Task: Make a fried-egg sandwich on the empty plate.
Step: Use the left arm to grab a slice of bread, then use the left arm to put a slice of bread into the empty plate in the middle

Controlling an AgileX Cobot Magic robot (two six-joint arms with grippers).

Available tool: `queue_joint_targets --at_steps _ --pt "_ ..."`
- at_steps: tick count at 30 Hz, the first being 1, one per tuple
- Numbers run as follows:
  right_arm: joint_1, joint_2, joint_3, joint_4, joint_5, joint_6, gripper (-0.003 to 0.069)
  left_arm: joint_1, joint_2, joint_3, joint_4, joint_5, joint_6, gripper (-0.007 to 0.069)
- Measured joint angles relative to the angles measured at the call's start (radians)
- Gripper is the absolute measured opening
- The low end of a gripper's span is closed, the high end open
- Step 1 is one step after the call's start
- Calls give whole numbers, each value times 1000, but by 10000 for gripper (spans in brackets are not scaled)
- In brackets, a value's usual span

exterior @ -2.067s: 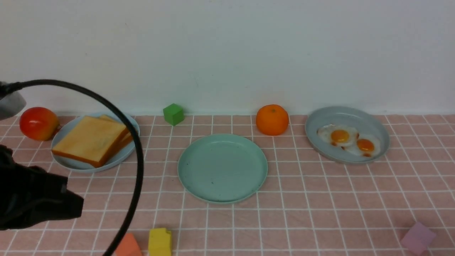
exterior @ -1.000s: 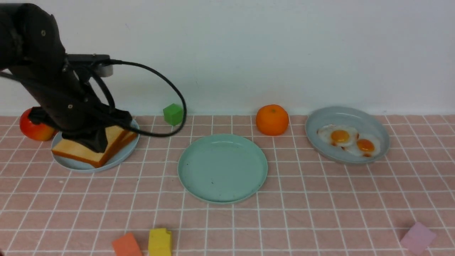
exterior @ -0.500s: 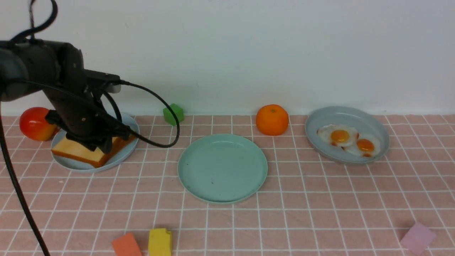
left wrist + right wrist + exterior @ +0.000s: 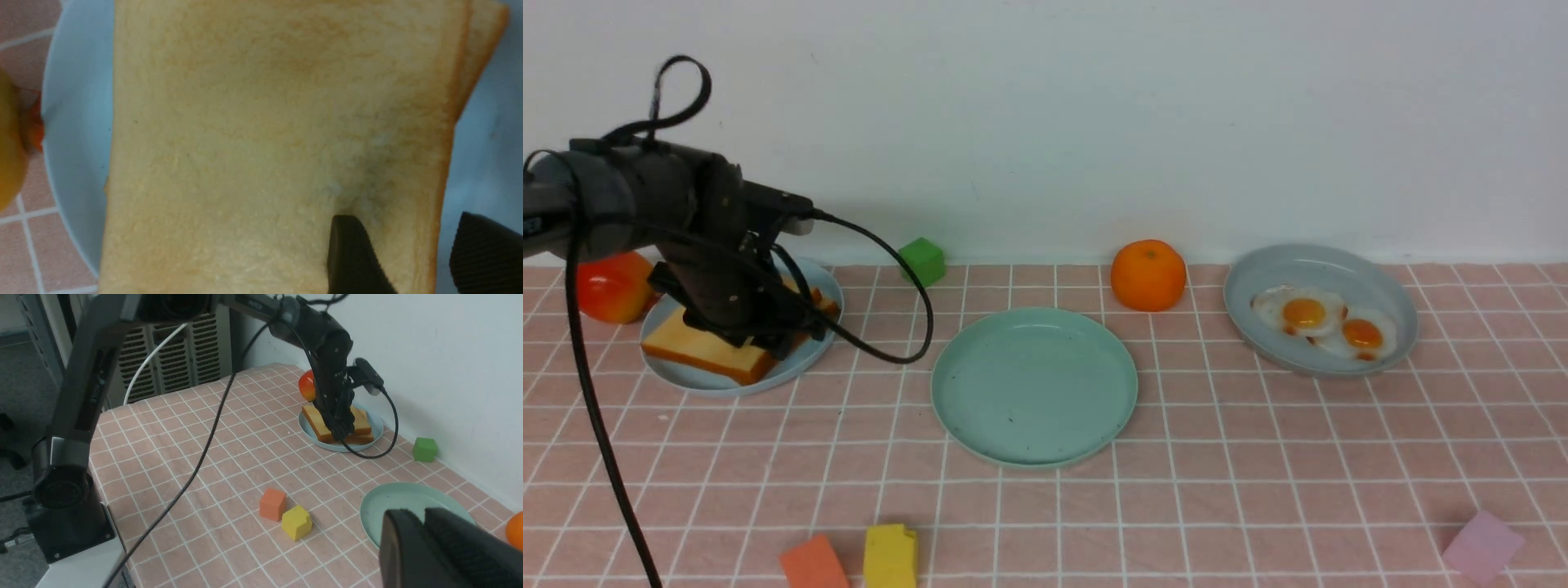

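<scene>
You are looking at a counter (image 4: pixel 1258 457) wearing a pink checked cloth (image 4: pixel 1225 490). Along its far edge an apple (image 4: pixel 613 286), a light blue plate (image 4: pixel 686 377), a green cube (image 4: pixel 922 261), an orange (image 4: pixel 1148 275) and a grey-blue plate (image 4: pixel 1307 265) are sitting. The mint-green plate (image 4: pixel 1033 384) is lying mid-counter. An orange cube (image 4: pixel 813 563) and a yellow cube (image 4: pixel 889 557) are sitting side by side at the near edge, and a lilac cube (image 4: pixel 1482 545) is sitting by the near right corner.

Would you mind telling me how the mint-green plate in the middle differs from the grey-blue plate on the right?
The mint-green plate is bare; the grey-blue plate holds two fried eggs. The mint-green plate lies nearer the robot, the grey-blue plate farther back. Both are round and shallow.
</scene>
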Motion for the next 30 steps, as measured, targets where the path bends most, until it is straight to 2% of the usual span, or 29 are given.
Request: queue_joint_targets --at_steps 5,12,21,24,29,30 --pt "0 0 -1 21 8 0 104 0 7 0 14 -4 -21 289" --pt "0 0 -1 29 11 0 108 -3 9 -4 24 -5 -22 16" --pt "0 0 -1 32 16 19 112 -4 -69 -8 32 12 -27 3" --pt "0 -2 -1 32 16 19 118 -25 -175 -13 42 15 -33 3" --pt "0 -4 -2 4 20 25 119 -172 -279 -19 40 42 -25 3" --pt "0 -4 -2 -28 28 49 120 -248 -282 -20 19 55 -10 3"
